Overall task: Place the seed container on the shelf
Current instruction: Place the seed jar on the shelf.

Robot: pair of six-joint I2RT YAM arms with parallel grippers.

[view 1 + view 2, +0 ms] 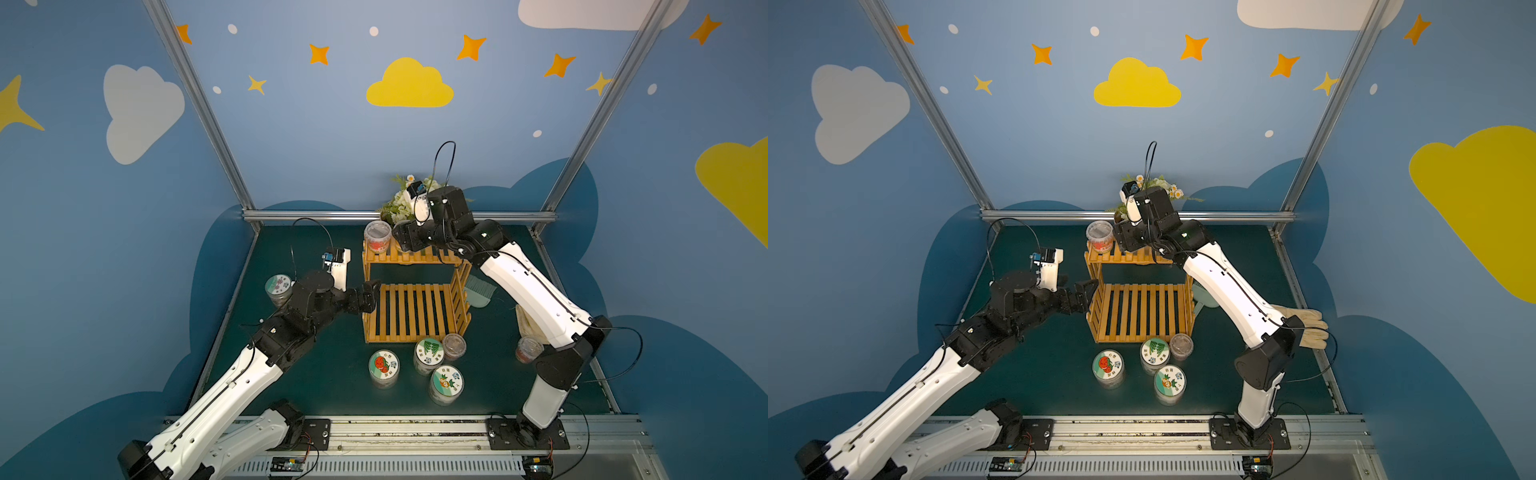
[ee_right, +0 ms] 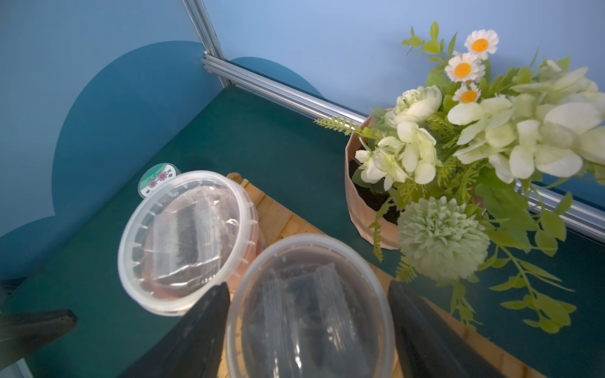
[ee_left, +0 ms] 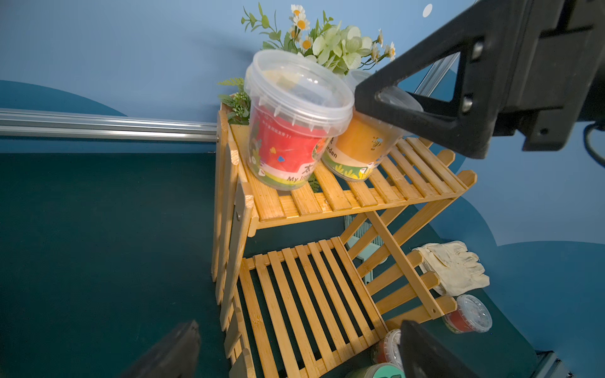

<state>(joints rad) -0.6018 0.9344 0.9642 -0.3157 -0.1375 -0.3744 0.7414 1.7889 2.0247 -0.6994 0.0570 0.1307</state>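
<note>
seed container (image 3: 360, 147): orange label only in left wrist view, clear lid, on shelf (image 3: 409, 170) top | right pincer (image 2: 307, 286) flanks it, grip unclear | left pincer (image 3: 299, 325) open, empty

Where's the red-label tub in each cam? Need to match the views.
Top view: red-label tub at the left end of the shelf's top tier.
Top view: tub in the same spot.
Left wrist: tub on the top tier, beside the orange tub.
Right wrist: lid seen from above, beside the orange tub between the fingers of the right pincer.
Shared landmark: the flowers behind the shelf.
</note>
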